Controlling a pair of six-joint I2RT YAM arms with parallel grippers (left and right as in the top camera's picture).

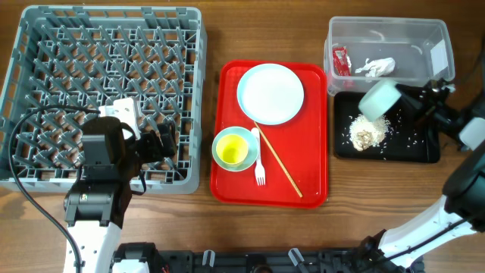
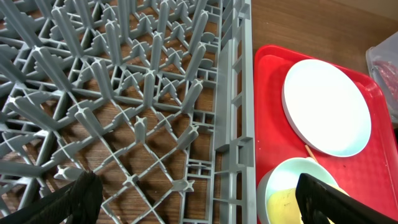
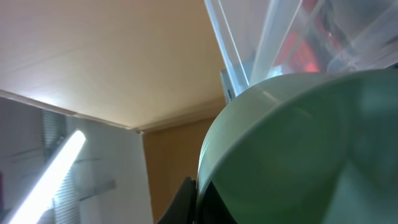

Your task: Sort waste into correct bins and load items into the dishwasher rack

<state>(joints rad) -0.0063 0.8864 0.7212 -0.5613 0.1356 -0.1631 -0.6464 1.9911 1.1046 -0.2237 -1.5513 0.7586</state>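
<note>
My right gripper (image 1: 405,102) is shut on a pale green bowl (image 1: 379,98), held tipped on its side above the black tray (image 1: 424,152); the bowl fills the right wrist view (image 3: 298,149). Rice scraps (image 1: 367,135) lie in the black tray with loose grains around. The clear tub (image 1: 390,49) holds the red wrapper (image 1: 341,59) and white napkin (image 1: 377,67). My left gripper (image 2: 199,199) is open and empty over the grey rack's (image 1: 45,45) right front edge. The white plate (image 1: 270,92), a bowl with the yellow cup (image 1: 233,149), the fork (image 1: 258,163) and the wooden stick (image 1: 282,163) lie on the red tray.
The red tray (image 1: 311,182) lies between the rack and the bins. The rack wall (image 2: 239,93) stands between my left gripper and the red tray (image 2: 267,118). Bare wooden table shows along the front.
</note>
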